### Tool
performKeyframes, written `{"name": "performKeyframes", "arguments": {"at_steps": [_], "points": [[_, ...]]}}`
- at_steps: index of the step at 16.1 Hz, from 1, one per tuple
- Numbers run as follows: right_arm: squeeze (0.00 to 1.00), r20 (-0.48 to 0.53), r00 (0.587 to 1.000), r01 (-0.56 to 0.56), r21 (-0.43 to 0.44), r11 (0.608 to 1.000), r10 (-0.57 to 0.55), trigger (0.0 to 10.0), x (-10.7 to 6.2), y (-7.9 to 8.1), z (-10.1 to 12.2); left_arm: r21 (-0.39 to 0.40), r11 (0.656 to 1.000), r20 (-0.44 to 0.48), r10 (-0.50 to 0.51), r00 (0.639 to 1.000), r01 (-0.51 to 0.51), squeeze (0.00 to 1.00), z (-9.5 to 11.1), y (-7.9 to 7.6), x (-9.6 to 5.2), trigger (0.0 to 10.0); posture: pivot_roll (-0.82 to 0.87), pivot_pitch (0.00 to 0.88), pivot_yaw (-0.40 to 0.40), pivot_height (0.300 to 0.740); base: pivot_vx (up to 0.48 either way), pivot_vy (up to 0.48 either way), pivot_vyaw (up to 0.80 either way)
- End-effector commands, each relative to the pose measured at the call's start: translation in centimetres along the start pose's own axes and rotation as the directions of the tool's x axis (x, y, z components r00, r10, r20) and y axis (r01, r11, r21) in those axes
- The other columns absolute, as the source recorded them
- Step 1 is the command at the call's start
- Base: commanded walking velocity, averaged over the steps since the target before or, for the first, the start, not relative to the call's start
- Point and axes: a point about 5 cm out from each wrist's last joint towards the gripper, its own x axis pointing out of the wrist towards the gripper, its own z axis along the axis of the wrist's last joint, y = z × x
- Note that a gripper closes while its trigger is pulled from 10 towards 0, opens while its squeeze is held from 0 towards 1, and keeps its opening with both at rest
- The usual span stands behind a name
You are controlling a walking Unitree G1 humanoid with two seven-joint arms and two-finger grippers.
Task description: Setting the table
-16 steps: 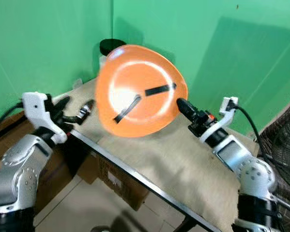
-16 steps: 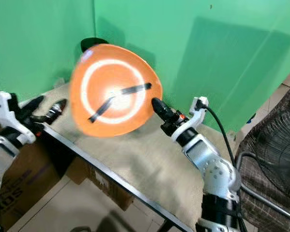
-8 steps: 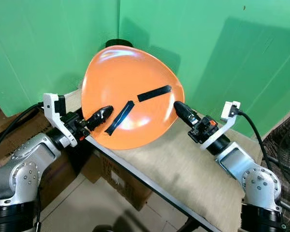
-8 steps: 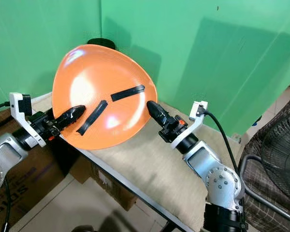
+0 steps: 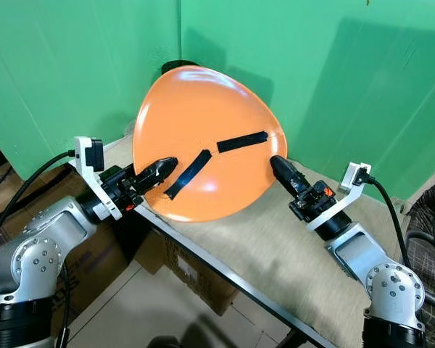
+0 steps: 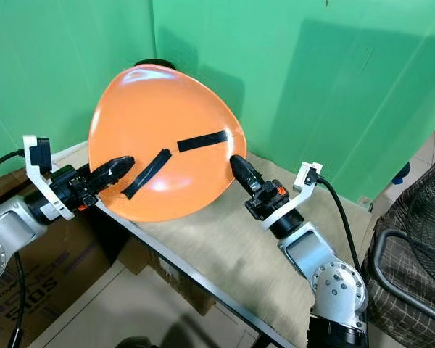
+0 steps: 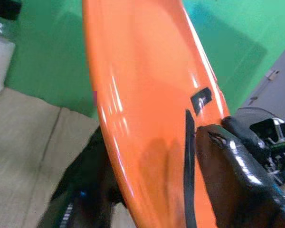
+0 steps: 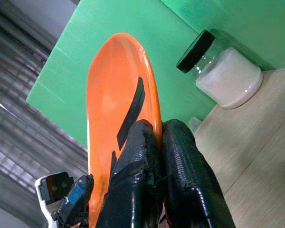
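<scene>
The left claw (image 5: 158,171) reached in from the robot's left side, its 2 black fingers (image 7: 237,175) pinching the lower left rim of a large, glossy orange plastic plate (image 5: 203,138); in the left wrist view 1 finger lay on the plate's face and the other sat behind the rim. The plate was held up on edge above the near-left part of the worktop (image 5: 290,254), its face tilted toward the camera, and it carried 2 strips of black tape (image 5: 241,141), 1 near the centre and 1 lower down toward the left claw. A beige woven cloth covered the worktop, which had a dark metal front edge. Behind the plate, close to the green backdrop (image 5: 72,65), stood a clear glass jar with a black lid (image 8: 225,71), holding something white and resting on the cloth near the corner.

The right claw (image 5: 279,168) gripped the plate's right rim; in the right wrist view its 2 fingers (image 8: 183,161) were pressed close together with the thin orange edge caught between them. Below the worktop sat brown cardboard boxes (image 5: 181,264) on a pale tiled floor. At the far right edge stood a dark wire-grilled fan (image 6: 413,239).
</scene>
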Motion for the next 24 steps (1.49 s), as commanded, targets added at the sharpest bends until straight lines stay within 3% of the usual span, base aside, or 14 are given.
{"name": "performKeyframes", "arguments": {"at_steps": [1,15,17,18,19,24], "points": [[0.0,0.035,0.997,-0.065,-0.021,0.998,0.066,0.0,0.3,1.2,0.7,0.009,1.0,-0.014,-0.029,0.999,0.029,0.0,0.2,-0.5,0.3,0.0,0.13,0.0,-0.048,0.74,0.0,0.0,0.0],[0.0,0.016,0.996,-0.083,-0.039,0.996,0.084,0.0,0.5,1.3,0.8,-0.012,1.0,-0.005,-0.016,1.0,0.016,0.0,0.4,-0.4,0.2,0.0,0.13,0.0,-0.056,0.74,0.0,0.0,0.0],[0.0,0.001,0.996,-0.088,-0.047,0.995,0.088,10.0,0.5,1.5,0.7,-0.015,1.0,-0.005,-0.024,1.0,0.024,0.0,0.5,-0.4,0.2,0.0,0.13,0.0,-0.057,0.74,0.0,0.0,0.0],[0.18,-0.001,0.995,-0.095,-0.036,0.995,0.095,10.0,0.6,1.6,0.6,-0.015,1.0,-0.005,-0.025,1.0,0.025,0.0,0.5,-0.4,0.2,0.0,0.13,0.0,-0.057,0.74,0.0,0.0,0.0],[1.0,0.0,0.995,-0.104,-0.025,0.994,0.104,10.0,0.6,1.6,0.6,-0.015,0.999,-0.004,-0.028,1.0,0.028,0.0,0.5,-0.4,0.3,0.0,0.13,0.0,-0.057,0.74,0.0,0.0,0.0],[1.0,0.002,0.997,-0.077,-0.013,0.997,0.077,10.0,1.5,1.6,0.3,-0.022,0.999,0.009,-0.049,0.999,0.049,0.0,0.8,-0.5,0.3,0.0,0.13,0.0,-0.061,0.74,0.0,0.0,0.0]]}}
